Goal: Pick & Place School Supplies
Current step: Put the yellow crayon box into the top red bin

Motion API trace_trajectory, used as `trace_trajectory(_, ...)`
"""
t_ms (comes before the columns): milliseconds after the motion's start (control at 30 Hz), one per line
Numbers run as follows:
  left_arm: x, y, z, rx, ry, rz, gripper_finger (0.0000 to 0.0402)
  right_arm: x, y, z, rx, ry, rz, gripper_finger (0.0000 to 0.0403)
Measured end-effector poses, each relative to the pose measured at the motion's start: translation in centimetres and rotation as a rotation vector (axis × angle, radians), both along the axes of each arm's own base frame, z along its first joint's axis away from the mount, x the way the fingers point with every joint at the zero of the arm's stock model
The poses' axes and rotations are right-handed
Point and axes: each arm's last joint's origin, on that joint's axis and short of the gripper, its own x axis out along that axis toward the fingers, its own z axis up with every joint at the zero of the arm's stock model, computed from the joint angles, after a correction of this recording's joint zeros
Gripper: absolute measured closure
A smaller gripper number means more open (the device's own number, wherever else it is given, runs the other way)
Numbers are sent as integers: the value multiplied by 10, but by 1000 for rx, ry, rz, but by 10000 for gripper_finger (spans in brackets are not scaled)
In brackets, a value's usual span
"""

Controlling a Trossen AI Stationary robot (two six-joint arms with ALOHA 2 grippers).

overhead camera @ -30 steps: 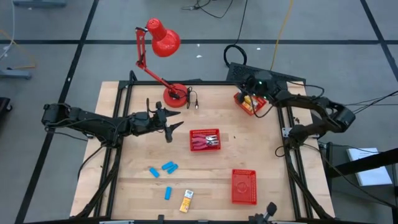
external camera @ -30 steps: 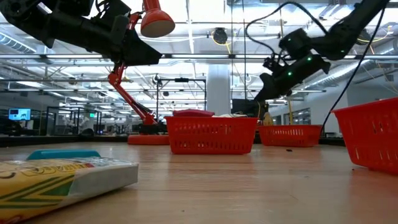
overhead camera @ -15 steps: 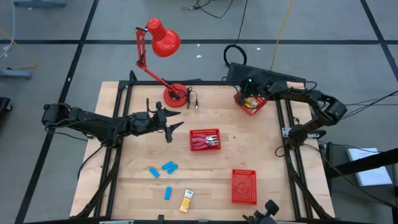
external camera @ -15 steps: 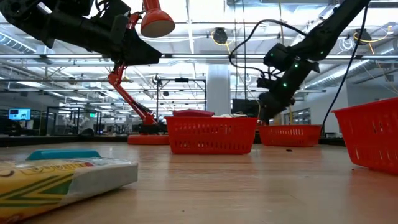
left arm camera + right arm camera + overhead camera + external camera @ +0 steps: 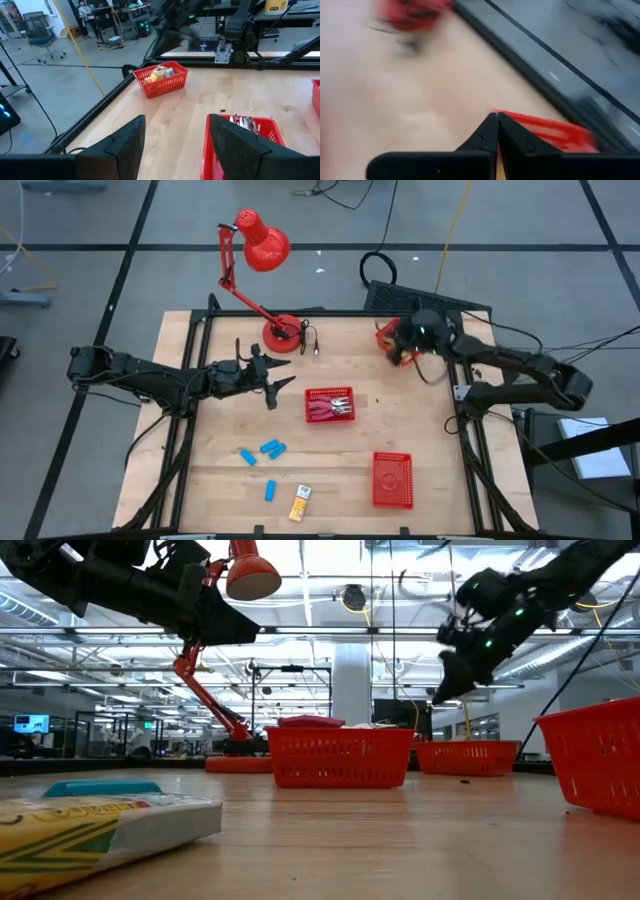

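Note:
Four small blue blocks [image 5: 271, 448] and a yellow-and-white packet [image 5: 300, 503] lie flat on the near-left part of the table; the packet also fills the low view's foreground [image 5: 100, 830]. Red-handled metal tools [image 5: 328, 410] lie in the centre basket. More yellow packets [image 5: 157, 74] sit in the far-right red basket [image 5: 388, 338]. My right gripper [image 5: 405, 345] hovers shut above that basket, its fingertips together in its wrist view [image 5: 497, 117]. My left gripper [image 5: 275, 385] waits open in the air left of the centre basket [image 5: 172, 145].
A red desk lamp [image 5: 262, 245] stands on its base [image 5: 282, 333] at the far edge. A third red mesh basket [image 5: 392, 479] sits near the table's near-right corner. Bare wood lies between the blue blocks and the baskets. People and chairs show in the room beyond.
My right gripper dipped toward the far-right basket, then rose again above it, while that arm's elbow swung out toward the table's right edge. The right wrist view is blurred by this motion. The left arm and the loose items stayed put.

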Motion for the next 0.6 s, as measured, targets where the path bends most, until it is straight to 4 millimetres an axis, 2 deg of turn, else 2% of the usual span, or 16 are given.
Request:
trace_trajectory(167, 0, -9, -1, -14, 9, -35, 176, 10, 61, -7, -5, -148, 299, 403)
trace_trajectory(300, -3, -24, -12, -95, 89, -29, 176, 16, 106, -11, 9, -192, 463, 403)
trace_trajectory(467, -13, -55, -26, -283, 246, -62, 176, 20, 153, -9, -72, -234, 603, 403)
trace_trajectory(600, -21, -91, -25, -441, 367, -115, 176, 23, 178, -4, -118, -305, 704, 403)
